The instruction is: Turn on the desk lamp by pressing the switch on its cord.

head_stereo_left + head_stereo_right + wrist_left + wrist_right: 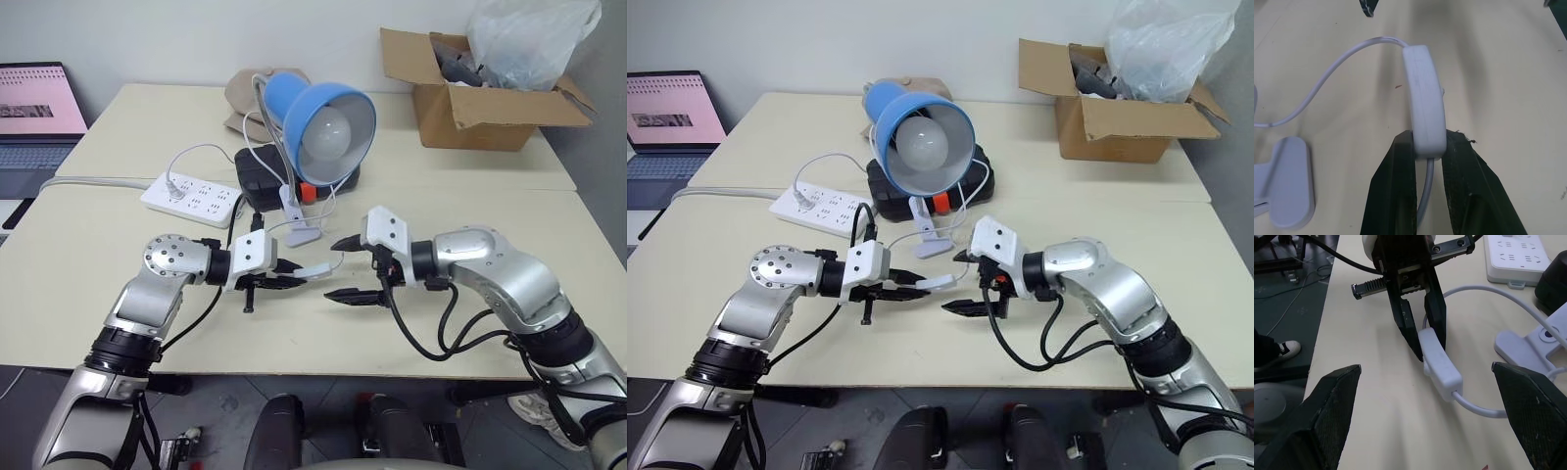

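Switch (1424, 98) is gripped at one end between the clenched fingers of the left gripper (294, 279) and held just above the table (118, 245), in front of the lamp (328, 122). Its far end juts free toward the right gripper (345, 269), whose fingers are spread wide, one on either side of the switch line and apart from it. Rocker face of the switch cannot be made out; in the left wrist view it is seen as a plain white body with a faint seam. Cord (1337, 63) is seen leaving both ends of the switch; the lower stretch is hidden behind the left fingers (1396, 196), and the upper one curves in clear view toward the clip base (299, 220). Lamp bulb appears unlit. Power strip (191, 196) lies beside the lamp on the left, one plug seated; no writing on it is legible. Laptop (39, 117) is cut off at the left edge, text on its screen too small to read. Cardboard box (480, 113) with a plastic bag is cut off at the top right. Black object with an orange button is half hidden behind the lamp shade.
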### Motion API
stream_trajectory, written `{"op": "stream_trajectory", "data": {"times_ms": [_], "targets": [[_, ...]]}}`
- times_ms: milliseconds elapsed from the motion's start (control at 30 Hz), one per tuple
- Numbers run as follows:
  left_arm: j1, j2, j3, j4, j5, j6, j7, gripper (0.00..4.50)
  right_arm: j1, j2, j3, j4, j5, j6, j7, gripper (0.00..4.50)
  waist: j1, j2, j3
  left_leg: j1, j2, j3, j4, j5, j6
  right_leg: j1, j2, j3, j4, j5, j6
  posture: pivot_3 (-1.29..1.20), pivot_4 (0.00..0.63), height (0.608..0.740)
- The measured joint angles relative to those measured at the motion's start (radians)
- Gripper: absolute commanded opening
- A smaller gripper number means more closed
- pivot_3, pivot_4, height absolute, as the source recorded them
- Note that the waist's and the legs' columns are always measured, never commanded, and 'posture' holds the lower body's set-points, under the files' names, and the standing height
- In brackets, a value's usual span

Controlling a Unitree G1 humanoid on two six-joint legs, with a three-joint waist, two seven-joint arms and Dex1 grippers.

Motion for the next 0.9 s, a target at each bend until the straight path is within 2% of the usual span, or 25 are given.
{"op": "stream_trajectory", "data": {"times_ms": [600, 700, 900], "targets": [[-0.001, 0.005, -0.006, 0.001, 0.001, -0.004, 0.0, 0.39, -0.045, 0.097, 0.082, 0.166, -0.164, -0.135, 0.075, 4.5, 0.0, 0.0, 0.0, 0.0, 0.0, 0.0, 0.0, 0.0, 0.0, 0.0, 0.0, 0.0, 0.0, 0.0, 0.0, 0.0, 0.15, 0.74], [-0.001, 0.005, -0.007, 0.001, 0.001, -0.005, 0.0, 0.39, -0.045, 0.107, 0.083, 0.176, -0.178, -0.146, 0.078, 4.0, 0.0, 0.0, 0.0, 0.0, 0.0, 0.0, 0.0, 0.0, 0.0, 0.0, 0.0, 0.0, 0.0, 0.0, 0.0, 0.0, 0.15, 0.74], [-0.001, 0.005, -0.009, 0.001, 0.001, -0.005, 0.0, 0.39, -0.045, 0.116, 0.085, 0.197, -0.211, -0.166, 0.081, 2.56, 0.0, 0.0, 0.0, 0.0, 0.0, 0.0, 0.0, 0.0, 0.0, 0.0, 0.0, 0.0, 0.001, 0.0, 0.0, 0.0, 0.15, 0.74]]}}
